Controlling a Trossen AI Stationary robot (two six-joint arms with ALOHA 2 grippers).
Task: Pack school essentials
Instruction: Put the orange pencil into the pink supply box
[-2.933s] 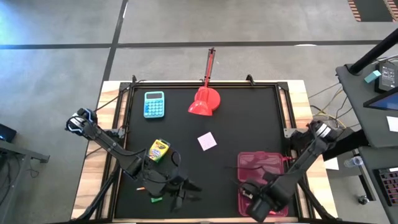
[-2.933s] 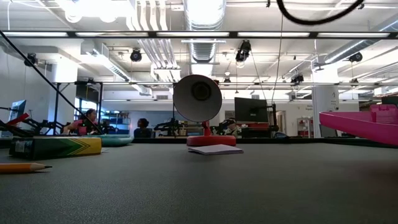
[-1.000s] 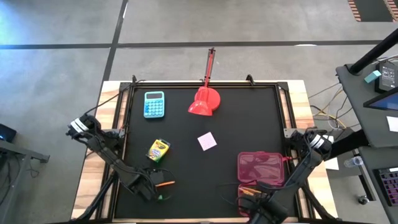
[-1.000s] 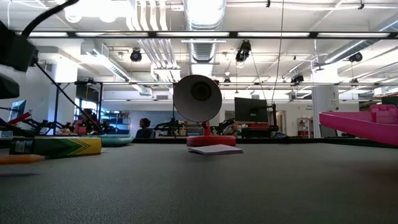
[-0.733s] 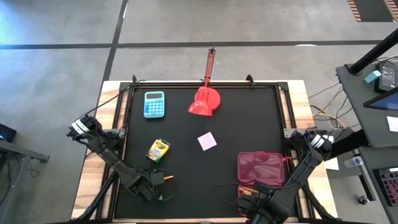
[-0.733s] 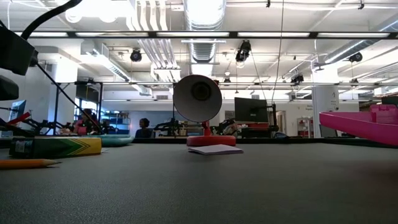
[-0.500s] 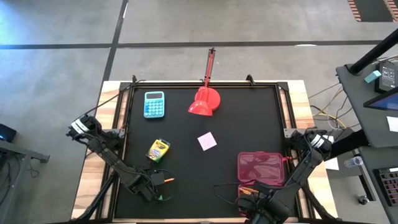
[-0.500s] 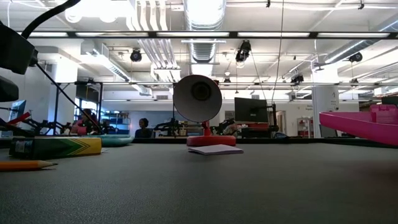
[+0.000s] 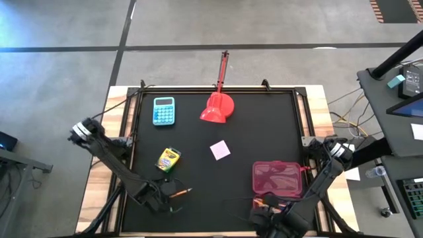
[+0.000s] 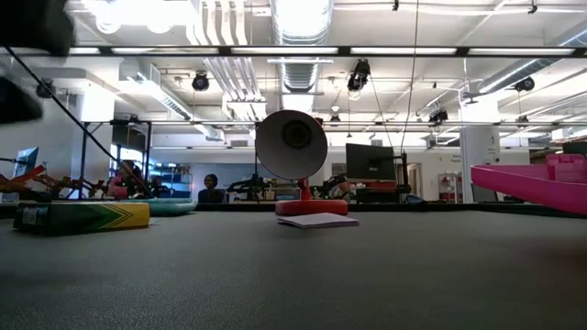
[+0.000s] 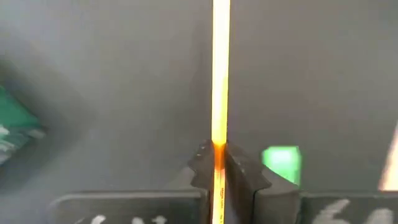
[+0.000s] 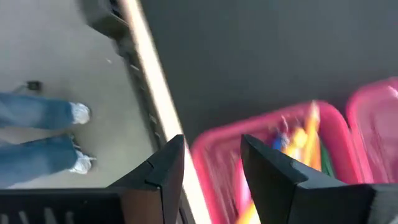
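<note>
My left gripper (image 9: 165, 196) hangs over the near left of the black mat, shut on an orange pencil (image 9: 181, 192). A green thing (image 11: 281, 163) lies on the mat beside it. The yellow-green crayon box (image 9: 168, 159) and the pale pink note pad (image 9: 220, 149) lie flat further in. The open pink case (image 9: 277, 177) sits near right, with pencils and pens (image 12: 303, 138) in its near half. My right gripper (image 12: 211, 168) is at the case's near edge, fingers apart, the pink rim (image 12: 202, 163) showing between them. My left gripper pinches the orange pencil's shaft (image 11: 219, 144) between its two fingertips. The pencil runs in line with the fingers and sticks out far ahead of them toward the table's right. It no longer shows on the mat in the low view. Whether my right gripper touches the pink rim, I cannot tell.
A light-blue calculator (image 9: 164, 110) lies far left. A red lamp (image 9: 218, 108) stands at the far middle. The mat's raised frame (image 9: 132, 152) runs round the work area. A person's legs in jeans (image 12: 37, 134) stand on the floor past the table's near edge.
My left gripper has risen with the orange pencil. The pencil, which lay on the mat at the left of the low view, has left that view, and in the high view it has shifted slightly toward the table's right.
</note>
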